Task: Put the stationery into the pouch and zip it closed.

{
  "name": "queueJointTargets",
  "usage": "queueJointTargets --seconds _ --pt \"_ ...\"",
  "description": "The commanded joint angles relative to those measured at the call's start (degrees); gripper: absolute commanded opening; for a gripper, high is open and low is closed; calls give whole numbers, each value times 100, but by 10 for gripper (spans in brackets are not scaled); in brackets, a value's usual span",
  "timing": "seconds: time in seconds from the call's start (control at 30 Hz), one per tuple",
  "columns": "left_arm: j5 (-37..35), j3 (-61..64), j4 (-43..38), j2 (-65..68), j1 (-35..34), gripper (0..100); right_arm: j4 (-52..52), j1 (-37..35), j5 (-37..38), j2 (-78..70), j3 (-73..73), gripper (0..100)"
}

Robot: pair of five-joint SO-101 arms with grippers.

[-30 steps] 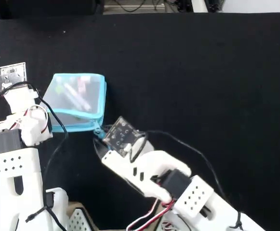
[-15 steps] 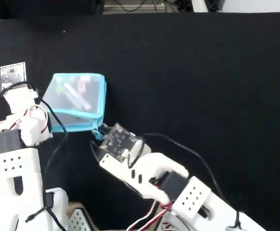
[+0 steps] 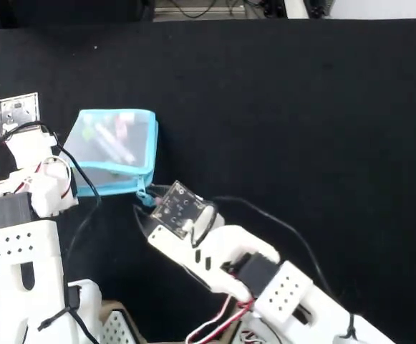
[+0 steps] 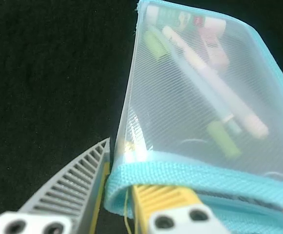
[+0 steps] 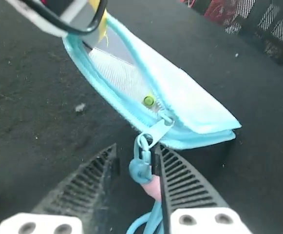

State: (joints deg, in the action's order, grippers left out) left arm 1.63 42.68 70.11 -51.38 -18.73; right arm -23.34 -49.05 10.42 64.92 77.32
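The light-blue mesh pouch (image 3: 114, 147) lies at the table's left, with pens and other stationery (image 4: 214, 92) showing through its mesh. My left gripper (image 4: 119, 165) is shut on the pouch's near left corner, the blue hem caught between its fingers. The pouch mouth (image 5: 117, 73) gapes open up to the slider (image 5: 163, 119) at the near right corner. My right gripper (image 5: 134, 148) sits at that corner (image 3: 144, 208), its fingers drawn in close on the dangling zipper pull (image 5: 142, 163).
A small square board sits on top of my left arm, left of the pouch. Black cloth covers the table (image 3: 301, 107), with wide bare room to the right and behind. Cables trail off both arms near the front edge.
My right gripper has slid a little left and toward the front edge, staying at the zipper pull. Pouch and left arm have held still.
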Motion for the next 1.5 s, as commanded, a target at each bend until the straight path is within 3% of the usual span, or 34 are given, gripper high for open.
queueJointTargets --seconds 0.0,0.27,0.6,0.93,1.07,1.47 --pt "-9 -251 9 -35 -119 30 448 114 70 -514 -75 106" --pt "0 -251 0 -35 -119 30 598 114 70 -620 -154 106" --pt "-9 -251 0 -35 -119 30 -35 114 70 163 -145 106" --pt "-9 -251 0 -35 -119 30 18 114 79 -224 -198 105" --pt "0 -251 0 -35 -119 30 18 114 237 -171 -215 5" --pt "0 -251 0 -35 -119 30 -35 589 431 382 -180 10"
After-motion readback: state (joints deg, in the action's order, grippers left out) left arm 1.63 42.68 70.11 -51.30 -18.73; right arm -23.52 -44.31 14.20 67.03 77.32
